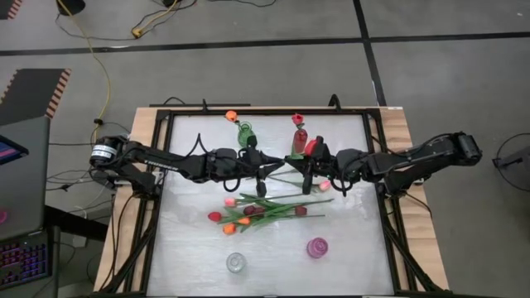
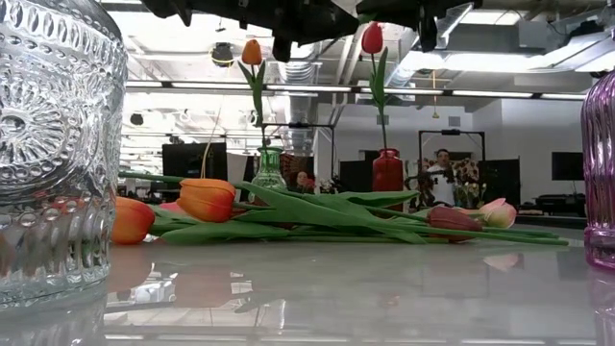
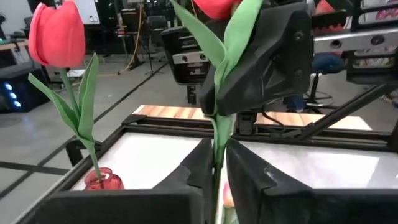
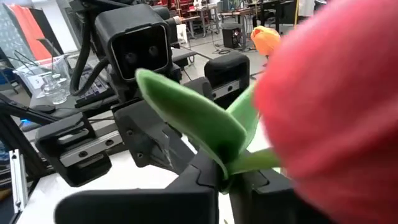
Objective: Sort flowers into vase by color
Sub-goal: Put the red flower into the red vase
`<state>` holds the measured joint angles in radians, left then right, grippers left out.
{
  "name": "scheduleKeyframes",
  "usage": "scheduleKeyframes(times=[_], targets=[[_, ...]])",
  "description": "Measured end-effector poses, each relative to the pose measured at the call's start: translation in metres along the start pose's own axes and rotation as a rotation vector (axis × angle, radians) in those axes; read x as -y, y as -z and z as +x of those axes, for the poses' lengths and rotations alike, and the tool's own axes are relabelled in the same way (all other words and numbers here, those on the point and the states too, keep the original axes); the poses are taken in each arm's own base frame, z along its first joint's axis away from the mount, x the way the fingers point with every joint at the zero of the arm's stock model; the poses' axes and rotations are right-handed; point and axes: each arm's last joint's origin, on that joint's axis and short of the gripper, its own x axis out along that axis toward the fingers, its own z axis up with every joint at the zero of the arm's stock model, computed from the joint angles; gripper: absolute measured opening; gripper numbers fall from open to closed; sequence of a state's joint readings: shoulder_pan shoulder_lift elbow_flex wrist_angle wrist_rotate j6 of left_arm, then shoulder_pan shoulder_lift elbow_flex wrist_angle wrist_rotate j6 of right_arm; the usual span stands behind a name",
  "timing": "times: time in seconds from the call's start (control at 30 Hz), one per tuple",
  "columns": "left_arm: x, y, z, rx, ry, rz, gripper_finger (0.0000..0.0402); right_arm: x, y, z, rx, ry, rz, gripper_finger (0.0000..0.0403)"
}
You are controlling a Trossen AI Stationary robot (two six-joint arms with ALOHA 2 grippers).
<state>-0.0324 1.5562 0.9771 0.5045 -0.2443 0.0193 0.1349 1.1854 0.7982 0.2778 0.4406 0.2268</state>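
Note:
Both grippers meet above the middle of the table on one red tulip (image 1: 311,147). My left gripper (image 3: 216,160) is shut on its green stem. My right gripper (image 4: 227,175) is shut on the stem higher up, just under the head (image 4: 336,106). At the far side an orange tulip (image 1: 231,115) stands with its stem in a green vase (image 1: 245,136). Another red tulip (image 3: 57,32) stands in a red vase (image 1: 301,133). A pile of tulips (image 1: 261,211) lies on the table below the grippers. My left gripper pinches the red tulip's stem (image 3: 216,146) between its two fingers, below the leaves. It comes level from the table's left, fingers across the stem. The tulip stands roughly upright, lifted clear of the table. My right gripper pinches the same stem just below the head, where the leaves branch off (image 4: 239,163). It comes level from the table's right, fingers across the stem. The head stands above the fingers.
A clear glass vase (image 1: 236,263) and a purple glass vase (image 1: 317,247) stand near the table's near edge. A black frame (image 1: 157,165) runs around the white table top. A person (image 2: 443,171) shows in the room behind the table.

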Motion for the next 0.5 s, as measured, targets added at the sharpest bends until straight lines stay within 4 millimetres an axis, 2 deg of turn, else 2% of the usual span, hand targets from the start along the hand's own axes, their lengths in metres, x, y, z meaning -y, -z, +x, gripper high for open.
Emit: scheduleKeyframes(times=[0.27,0.5], targets=[[-0.001,-0.002,-0.006,-0.038,0.006,0.093,0.0127,0.002,0.002,-0.003,-0.034,0.01,-0.018,0.0046],[-0.008,-0.008,-0.032,-0.215,0.015,0.122,0.0141,0.014,-0.01,-0.023,-0.064,0.036,-0.049,0.0042]])
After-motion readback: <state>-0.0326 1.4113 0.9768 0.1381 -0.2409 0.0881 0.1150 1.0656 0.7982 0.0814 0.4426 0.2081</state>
